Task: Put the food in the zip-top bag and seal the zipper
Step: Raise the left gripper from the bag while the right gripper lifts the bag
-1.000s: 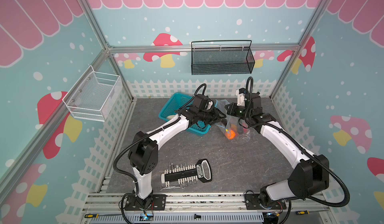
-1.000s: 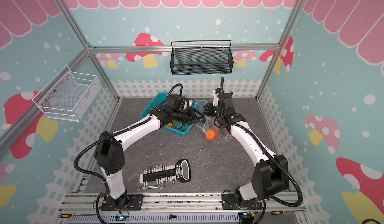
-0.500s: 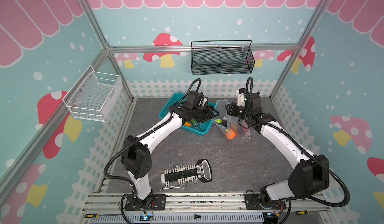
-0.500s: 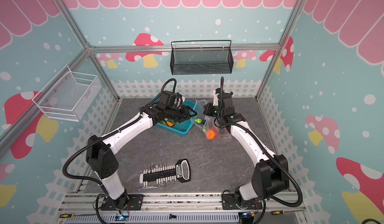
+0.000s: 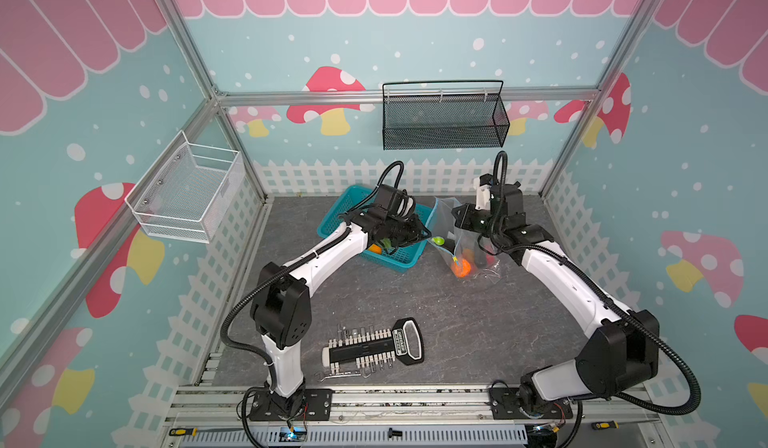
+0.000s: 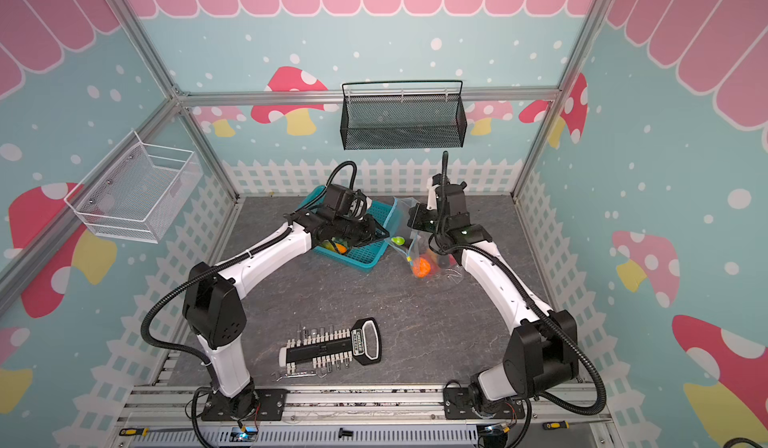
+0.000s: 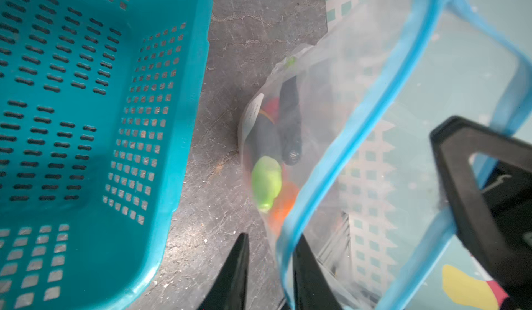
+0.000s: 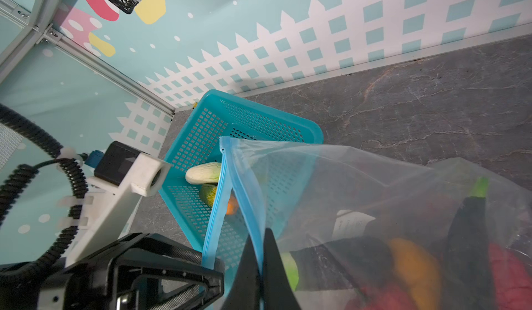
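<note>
The left gripper point(image 7: 273, 236) is still at the mouth of the bag point(image 7: 331, 78), just above centre in both top views. At the bottom of the left wrist view its fingers point(image 7: 237, 268) stand a little apart, with the blue zipper point(image 7: 359, 115) running between them. One finger lies against the strip; beside the other a sliver of table point(image 7: 230, 49) shows. Beyond the tips, at mid-frame, a green piece point(image 7: 266, 182), an orange piece point(image 7: 285, 205) and dark pieces point(image 7: 289, 121) lie inside the bag. The right gripper point(image 8: 259, 233), at the bottom centre of the right wrist view, is pressed together on the blue strip, holding the mouth up. A cabbage point(image 8: 201, 173) lies in the basket, left of the strip.
</note>
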You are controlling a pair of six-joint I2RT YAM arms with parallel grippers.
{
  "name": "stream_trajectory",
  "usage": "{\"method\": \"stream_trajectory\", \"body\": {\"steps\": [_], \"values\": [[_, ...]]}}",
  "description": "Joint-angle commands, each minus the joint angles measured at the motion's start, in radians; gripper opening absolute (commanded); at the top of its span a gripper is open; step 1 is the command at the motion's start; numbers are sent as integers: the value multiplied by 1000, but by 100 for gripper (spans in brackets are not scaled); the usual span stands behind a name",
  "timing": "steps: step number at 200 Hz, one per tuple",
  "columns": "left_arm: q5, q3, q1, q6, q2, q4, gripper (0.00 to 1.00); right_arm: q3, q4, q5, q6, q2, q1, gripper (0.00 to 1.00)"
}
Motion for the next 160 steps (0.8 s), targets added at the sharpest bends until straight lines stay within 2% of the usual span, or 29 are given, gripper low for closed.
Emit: {"method": "stream_trajectory", "body": {"steps": [1, 38, 59, 160], "values": [[17, 33, -2, 14, -11, 7, 16, 34, -17, 21, -14, -40, 6, 2], [41, 40, -16, -9, -25, 19, 3, 33, -34, 46, -22, -63, 4, 2], [51, 58, -32, -22, -30, 25, 0, 35, -46, 59, -31, -77, 1, 2], [85, 192, -118, -78, -18, 25, 0, 55, -151, 169, -84, -199, -32, 3]]}}
